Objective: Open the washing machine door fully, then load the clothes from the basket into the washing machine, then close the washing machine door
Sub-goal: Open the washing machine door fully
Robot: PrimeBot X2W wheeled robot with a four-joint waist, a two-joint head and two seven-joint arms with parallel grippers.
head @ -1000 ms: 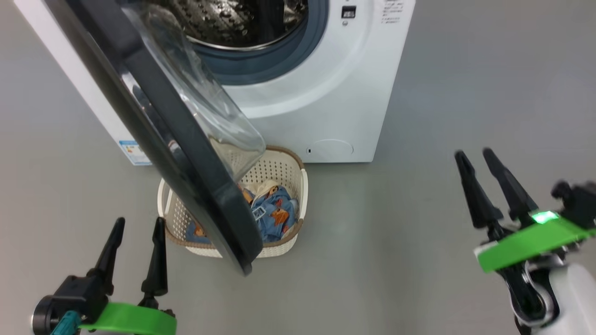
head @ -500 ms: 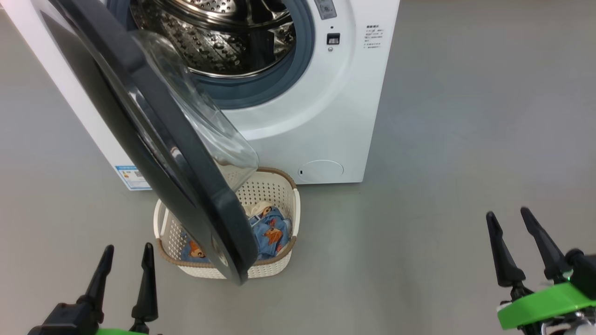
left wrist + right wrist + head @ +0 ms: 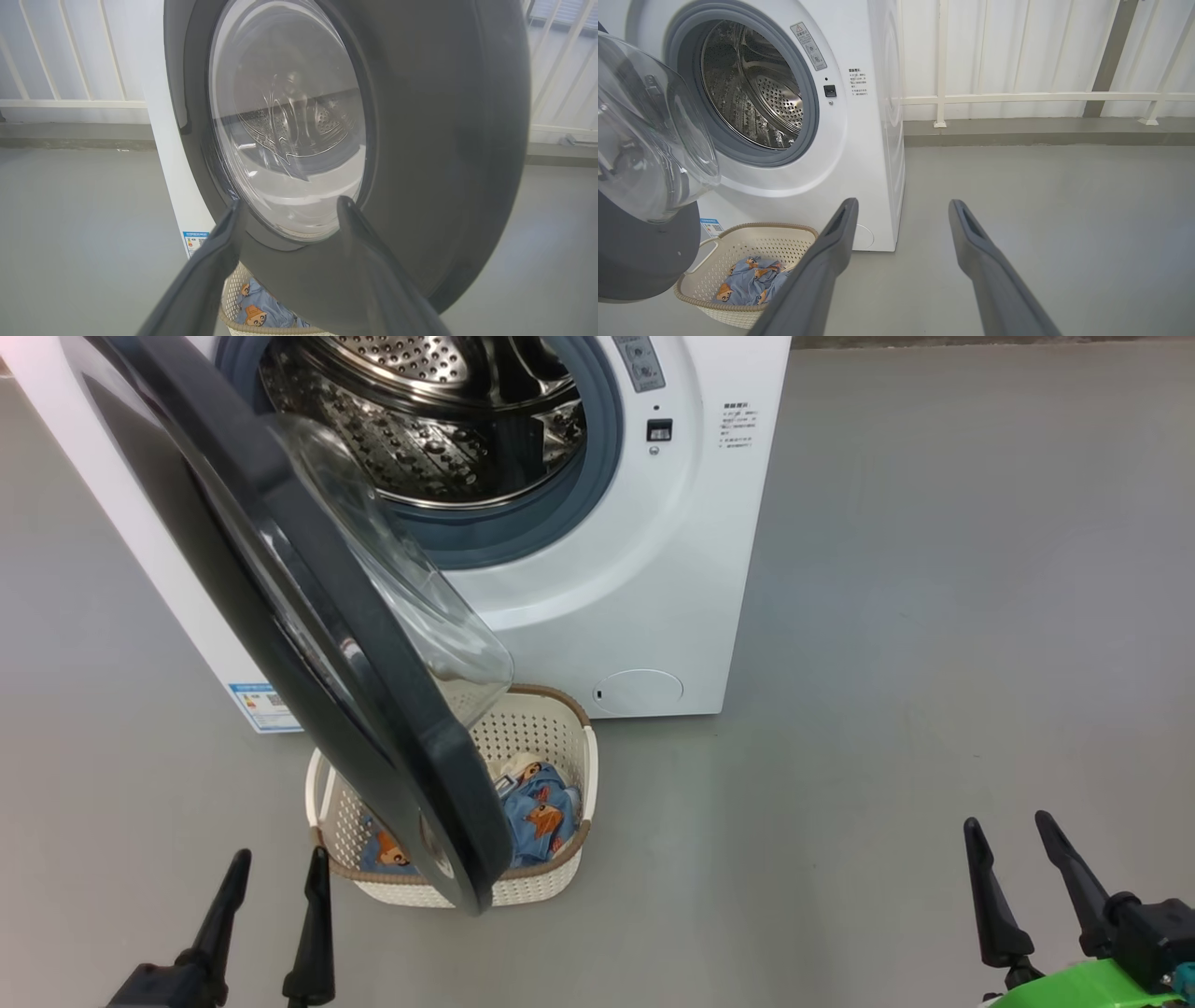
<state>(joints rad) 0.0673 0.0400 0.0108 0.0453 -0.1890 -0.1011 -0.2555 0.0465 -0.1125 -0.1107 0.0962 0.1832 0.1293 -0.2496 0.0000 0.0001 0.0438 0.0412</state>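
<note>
I log the door (image 3: 308, 644) as only part-swung, overhanging the basket (image 3: 571, 709) at 6 o'clock of the washing machine (image 3: 653, 579), clothes (image 3: 541, 807) all inside it, left gripper (image 3: 282, 851) and right gripper (image 3: 1006, 819) jaws spread and empty, so loading and closing remain.

Looking along the left gripper (image 3: 289, 201): 2 dark fingers (image 3: 205, 280) spread wide, tips overlapping the lower part of the washing machine door (image 3: 444, 140). Close ahead, the door's outer face, a wide glossy black rim around a clear glass window (image 3: 289, 130), with drum perforations faintly seen through it. Left of the rim, the white washing machine (image 3: 180, 186), a blue label (image 3: 196, 241) low down. Under the door, the basket (image 3: 232, 294) holding the clothes (image 3: 257, 310), blue with orange figures. Grey floor (image 3: 84, 224), white railing (image 3: 70, 60) beyond.
</note>
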